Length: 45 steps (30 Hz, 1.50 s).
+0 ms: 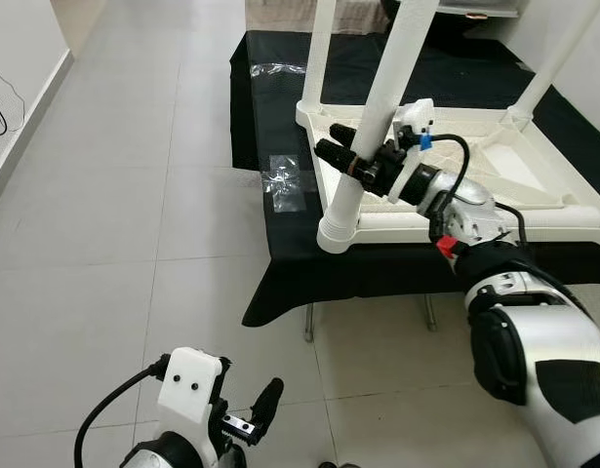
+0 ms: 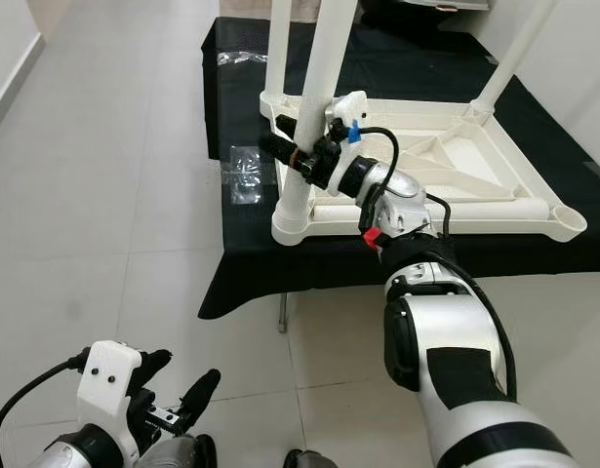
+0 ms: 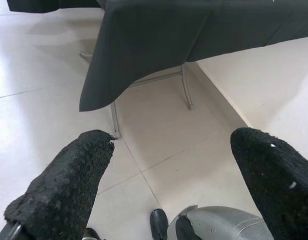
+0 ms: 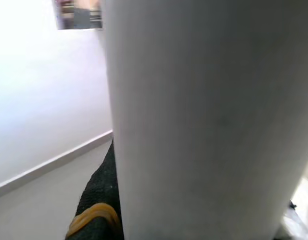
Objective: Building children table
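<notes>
Here, right end effector (image 1: 350,156) clamping table leg (image 1: 378,117)

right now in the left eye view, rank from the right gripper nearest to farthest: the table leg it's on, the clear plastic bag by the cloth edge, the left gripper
1. Table leg: clamped by the right gripper.
2. Clear plastic bag: on the black cloth, toward the robot's left.
3. Left gripper: low over the floor tiles, far below.
</notes>
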Motion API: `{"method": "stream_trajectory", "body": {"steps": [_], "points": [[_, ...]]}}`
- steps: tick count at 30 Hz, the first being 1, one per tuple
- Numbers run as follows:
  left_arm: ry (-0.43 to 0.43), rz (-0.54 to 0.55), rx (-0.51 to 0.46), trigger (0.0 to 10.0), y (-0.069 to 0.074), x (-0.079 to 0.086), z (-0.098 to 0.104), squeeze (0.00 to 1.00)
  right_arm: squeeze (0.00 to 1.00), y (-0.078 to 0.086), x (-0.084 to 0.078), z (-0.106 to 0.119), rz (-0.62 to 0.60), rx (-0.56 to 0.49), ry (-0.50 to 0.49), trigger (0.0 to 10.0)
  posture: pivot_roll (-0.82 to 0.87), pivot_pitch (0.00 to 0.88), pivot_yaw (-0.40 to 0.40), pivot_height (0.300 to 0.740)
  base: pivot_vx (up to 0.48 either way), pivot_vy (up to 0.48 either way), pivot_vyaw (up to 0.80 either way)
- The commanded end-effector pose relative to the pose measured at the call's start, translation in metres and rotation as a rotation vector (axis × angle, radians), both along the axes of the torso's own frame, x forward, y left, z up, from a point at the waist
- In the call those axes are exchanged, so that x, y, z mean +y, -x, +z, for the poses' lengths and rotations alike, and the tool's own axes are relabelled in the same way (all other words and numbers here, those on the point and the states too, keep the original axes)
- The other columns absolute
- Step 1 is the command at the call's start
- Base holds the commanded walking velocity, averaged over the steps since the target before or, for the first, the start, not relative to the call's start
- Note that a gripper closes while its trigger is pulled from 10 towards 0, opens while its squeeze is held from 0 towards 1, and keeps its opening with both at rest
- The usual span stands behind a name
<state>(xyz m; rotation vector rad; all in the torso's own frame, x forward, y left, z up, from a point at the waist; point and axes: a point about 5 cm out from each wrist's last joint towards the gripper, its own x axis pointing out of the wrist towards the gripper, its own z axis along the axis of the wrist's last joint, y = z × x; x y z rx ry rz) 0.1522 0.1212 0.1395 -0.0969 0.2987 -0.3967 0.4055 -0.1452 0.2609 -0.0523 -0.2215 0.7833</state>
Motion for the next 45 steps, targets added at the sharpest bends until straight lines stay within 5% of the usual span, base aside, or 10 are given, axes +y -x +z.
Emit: {"method": "stream_trajectory", "body": {"steps": [1, 5, 7, 13, 15, 21, 45], "points": [[0.002, -0.019, 0.018, 10.0, 0.003, -0.003, -0.002, 0.0, 0.0, -0.007, -0.011, -0.032, -0.255, 0.152, 0.021, 10.0, 0.19, 0.209, -0.11, 0.74, 0.0, 0.0, 0.0], [0.002, -0.02, 0.016, 10.0, 0.002, -0.003, -0.002, 0.0, 0.0, -0.01, -0.014, -0.033, -0.373, 0.178, -0.005, 10.0, 0.19, 0.207, -0.114, 0.74, 0.0, 0.0, 0.0], [0.004, -0.02, 0.013, 10.0, 0.001, -0.004, -0.002, 0.0, 0.0, -0.014, -0.023, -0.037, -0.63, 0.244, -0.111, 10.0, 0.18, 0.206, -0.116, 0.74, 0.0, 0.0, 0.0], [0.008, -0.02, 0.011, 10.0, 0.0, -0.005, -0.002, 0.0, 0.0, -0.015, -0.023, -0.036, -0.809, 0.255, -0.226, 10.0, 0.18, 0.208, -0.116, 0.74, 0.0, 0.0, 0.0], [0.013, -0.018, 0.01, 10.0, 0.0, -0.005, -0.002, 0.0, 0.0, -0.014, -0.007, -0.034, -0.982, 0.263, -0.327, 10.0, 0.18, 0.21, -0.12, 0.74, 0.0, 0.0, 0.0], [0.019, -0.015, 0.009, 10.0, -0.001, -0.006, -0.001, 0.0, 0.0, -0.013, 0.01, -0.029, -1.181, 0.299, -0.357, 10.0, 0.18, 0.213, -0.123, 0.74, 0.0, 0.0, 0.0], [0.037, -0.017, 0.014, 10.0, 0.0, -0.01, -0.002, 0.0, 0.0, -0.002, 0.017, -0.008, -1.602, 0.371, -0.537, 10.0, 0.21, 0.223, -0.141, 0.74, 0.0, 0.0, 0.0]]}}
